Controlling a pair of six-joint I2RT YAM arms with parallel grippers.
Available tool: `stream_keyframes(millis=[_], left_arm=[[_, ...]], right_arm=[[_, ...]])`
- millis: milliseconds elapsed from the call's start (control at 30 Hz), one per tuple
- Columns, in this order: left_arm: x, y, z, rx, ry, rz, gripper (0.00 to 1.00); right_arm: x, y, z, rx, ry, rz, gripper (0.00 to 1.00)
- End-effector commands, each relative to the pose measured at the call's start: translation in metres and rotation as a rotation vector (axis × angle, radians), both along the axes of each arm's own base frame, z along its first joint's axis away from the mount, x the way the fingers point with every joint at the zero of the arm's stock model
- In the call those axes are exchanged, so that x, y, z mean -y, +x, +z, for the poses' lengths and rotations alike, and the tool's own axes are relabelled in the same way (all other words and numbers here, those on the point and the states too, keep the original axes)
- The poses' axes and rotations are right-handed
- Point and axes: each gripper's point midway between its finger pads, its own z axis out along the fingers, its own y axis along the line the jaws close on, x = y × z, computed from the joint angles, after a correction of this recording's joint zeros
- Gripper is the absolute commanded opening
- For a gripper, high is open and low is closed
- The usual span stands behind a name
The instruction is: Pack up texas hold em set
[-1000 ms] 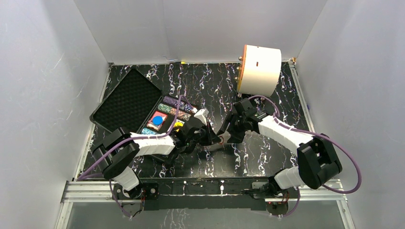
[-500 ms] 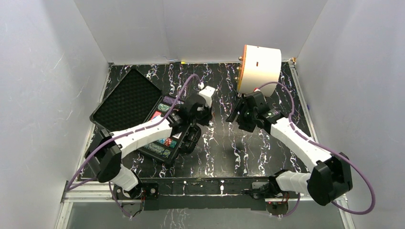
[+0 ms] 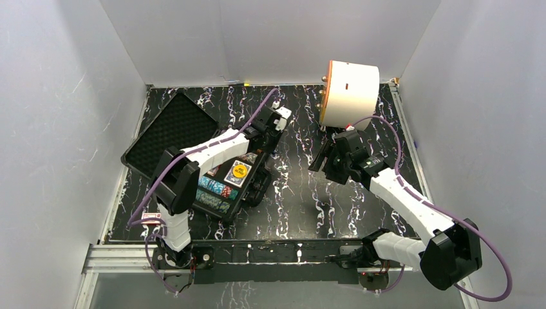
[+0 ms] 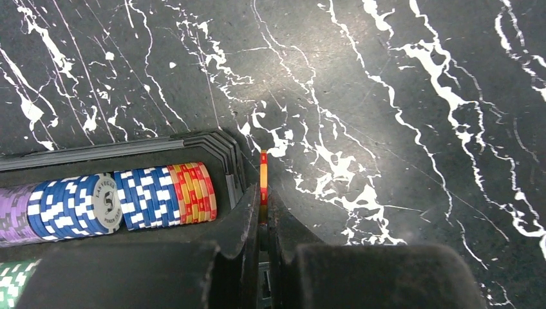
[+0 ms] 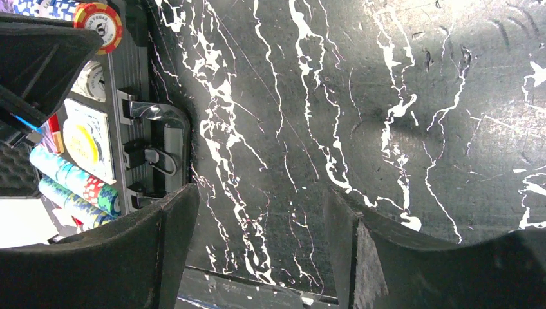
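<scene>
Open black plastic case [image 4: 129,147] with rowed multicoloured poker chips [image 4: 148,198], one marked "Las Vegas"; left gripper [image 4: 263,215] clamps a red-yellow chip [image 4: 263,172] edgewise; right gripper [image 5: 257,225] gapes, empty.

Left arm [image 3: 212,147] reaching forward, elbow clearly bent. Left gripper [image 4: 263,217] squeezed tight on thin chip [image 4: 263,183], chip standing on edge. Right arm [image 3: 399,190] bent, reaching toward middle. Right gripper [image 5: 257,225] spread wide, holding nothing, facing down.

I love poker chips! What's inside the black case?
Inside the case: rows of coloured chips and a yellow button. The left arm covers the far compartments.
</scene>
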Motion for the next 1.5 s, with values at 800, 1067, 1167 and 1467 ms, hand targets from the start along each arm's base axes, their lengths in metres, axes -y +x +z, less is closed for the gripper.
stream_keyframes(millis=[800,1067,1167,1467], left_arm=[[-0.050,0.029,0.013,0.107,0.244,0.104,0.00],[-0.056,0.030,0.012,0.108,0.270,0.128,0.22],[-0.052,0.031,0.016,0.106,0.247,0.129,0.30],[-0.050,0.033,0.061,0.150,0.147,0.145,0.42]], right_arm=[[-0.002,0.000,0.002,0.020,0.011,0.024,0.78],[-0.003,-0.001,0.000,0.012,0.014,0.031,0.78],[-0.003,-0.001,0.000,0.011,0.013,0.032,0.78],[-0.003,-0.002,0.000,0.011,0.014,0.038,0.78]])
